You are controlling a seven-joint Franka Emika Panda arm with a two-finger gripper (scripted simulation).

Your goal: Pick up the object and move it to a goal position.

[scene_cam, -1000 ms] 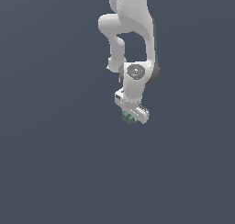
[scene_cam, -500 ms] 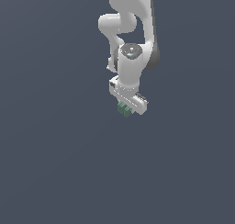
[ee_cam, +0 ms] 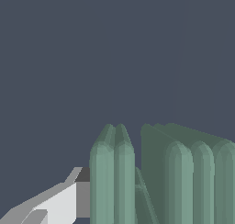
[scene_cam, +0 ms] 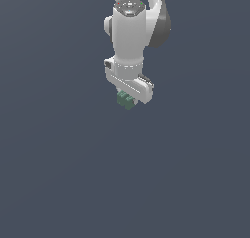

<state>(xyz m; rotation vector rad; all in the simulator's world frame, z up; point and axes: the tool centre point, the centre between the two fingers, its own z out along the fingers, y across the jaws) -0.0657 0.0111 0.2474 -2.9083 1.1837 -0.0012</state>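
Gripper [scene_cam: 128, 96] clamped on dull-green ridged object [scene_cam: 125, 100], held aloft below white arm [scene_cam: 131, 34]. One finger [ee_cam: 55, 202] pressed against object's side in wrist view

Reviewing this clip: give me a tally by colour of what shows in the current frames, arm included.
White: 1, the white robot arm with its white gripper
Green: 1, the small dull-green blocky chunk with a ridged surface, sitting directly under the gripper
Total: 2
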